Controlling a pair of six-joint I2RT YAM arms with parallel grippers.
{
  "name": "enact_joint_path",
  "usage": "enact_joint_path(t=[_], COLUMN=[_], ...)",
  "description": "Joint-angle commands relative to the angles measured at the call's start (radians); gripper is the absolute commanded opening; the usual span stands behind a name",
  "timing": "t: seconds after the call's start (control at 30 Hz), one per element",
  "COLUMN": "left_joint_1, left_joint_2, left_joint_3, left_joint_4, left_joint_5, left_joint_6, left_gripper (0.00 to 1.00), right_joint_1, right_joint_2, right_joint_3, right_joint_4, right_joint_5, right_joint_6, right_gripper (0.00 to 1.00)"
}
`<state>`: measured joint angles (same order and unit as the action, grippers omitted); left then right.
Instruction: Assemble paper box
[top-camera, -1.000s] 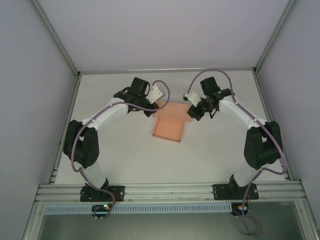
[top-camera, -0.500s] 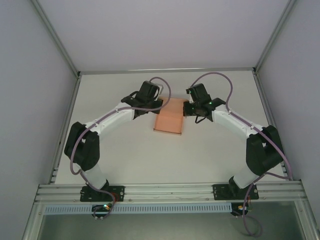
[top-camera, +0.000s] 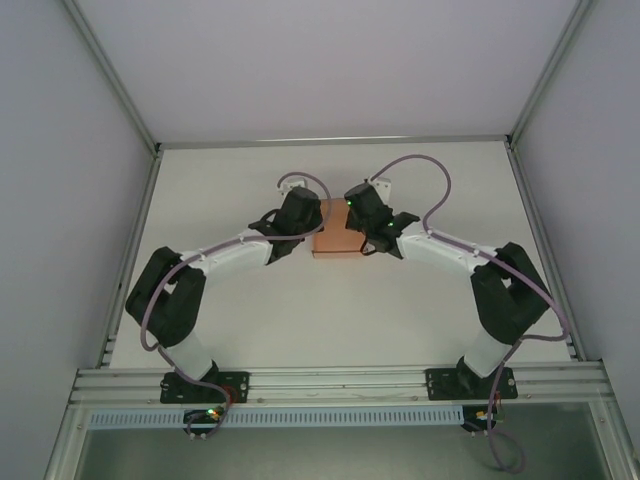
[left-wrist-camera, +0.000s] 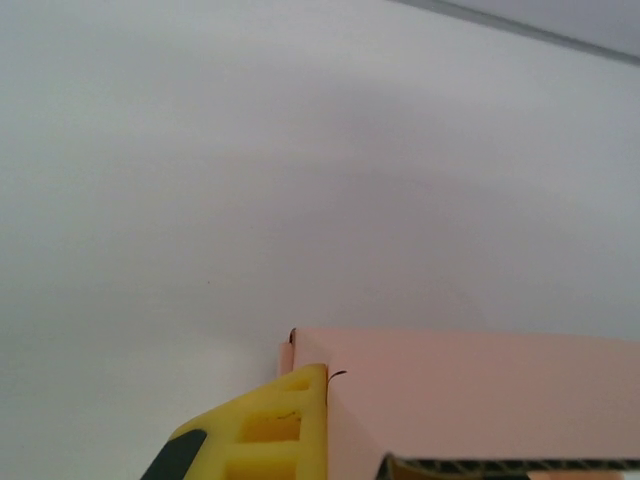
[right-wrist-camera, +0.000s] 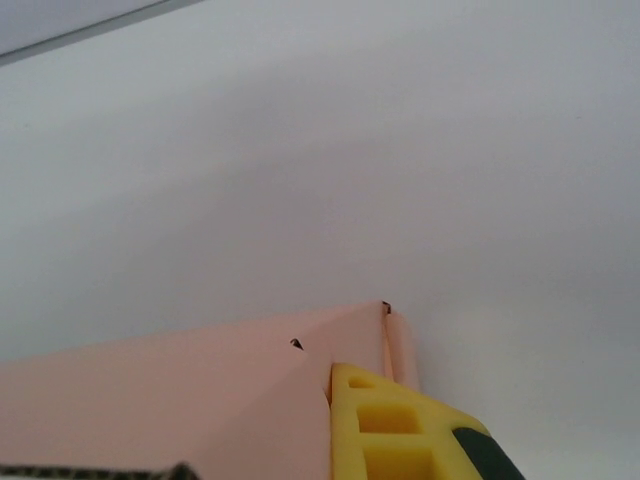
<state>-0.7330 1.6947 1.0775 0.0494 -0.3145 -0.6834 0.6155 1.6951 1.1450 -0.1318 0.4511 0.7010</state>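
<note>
Paper box (top-camera: 336, 241), tabletop (top-camera: 330, 320) centre: light, crease-prone card, I judge. My left gripper (top-camera: 312, 222) and right gripper (top-camera: 358, 222) pinch opposite walls; best held near folds.

The salmon-pink paper box (top-camera: 335, 238) sits folded into a small low block at mid-table.

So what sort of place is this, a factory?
More likely a robot lab test cell: a white table walled in by plain grey panels, two black-and-white robot arms bolted to an aluminium rail, with a salmon-pink card box between them.
</note>
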Motion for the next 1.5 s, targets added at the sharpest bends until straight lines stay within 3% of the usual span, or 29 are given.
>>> enact_joint_path(t=[0.0, 0.4, 0.57, 0.67, 0.83, 0.97, 1.2, 1.3, 1.47], left_joint_1=[-0.01, -0.052, -0.091, -0.104, -0.105, -0.111, -0.119, -0.073, 0.125], left_joint_2=[0.032, 0.039, -0.024, -0.105, -0.208, -0.282, -0.477, -0.503, -0.44], left_joint_3=[0.006, -0.113, -0.162, -0.254, -0.359, -0.351, -0.293, -0.223, -0.145], left_joint_4=[0.04, 0.171, 0.127, 0.141, 0.144, 0.066, -0.131, -0.245, -0.286], left_joint_5=[-0.021, -0.005, -0.084, -0.107, -0.106, -0.054, -0.116, -0.102, 0.138], left_joint_6=[-0.057, -0.044, -0.01, 0.002, -0.004, 0.013, 0.064, 0.062, 0.027], left_gripper=[0.0, 0.0, 0.0, 0.17, 0.26, 0.47, 0.78, 0.85, 0.93], right_joint_1=[0.011, 0.036, 0.049, 0.064, 0.076, 0.089, 0.111, 0.115, 0.124], right_joint_2=[0.057, -0.024, -0.046, -0.05, -0.045, -0.046, -0.014, -0.005, 0.012], right_joint_3=[0.003, -0.232, -0.289, -0.321, -0.384, -0.416, -0.448, -0.459, -0.509], right_joint_4=[0.102, 0.301, 0.36, 0.377, 0.429, 0.449, 0.506, 0.509, 0.576], right_joint_5=[0.087, -0.018, -0.005, 0.03, 0.039, 0.055, 0.02, 0.021, -0.045], right_joint_6=[0.038, -0.169, -0.226, -0.29, -0.339, -0.391, -0.467, -0.499, -0.579], right_gripper=[0.0, 0.0, 0.0, 0.0, 0.0, 0.0, 0.0, 0.0, 0.0])
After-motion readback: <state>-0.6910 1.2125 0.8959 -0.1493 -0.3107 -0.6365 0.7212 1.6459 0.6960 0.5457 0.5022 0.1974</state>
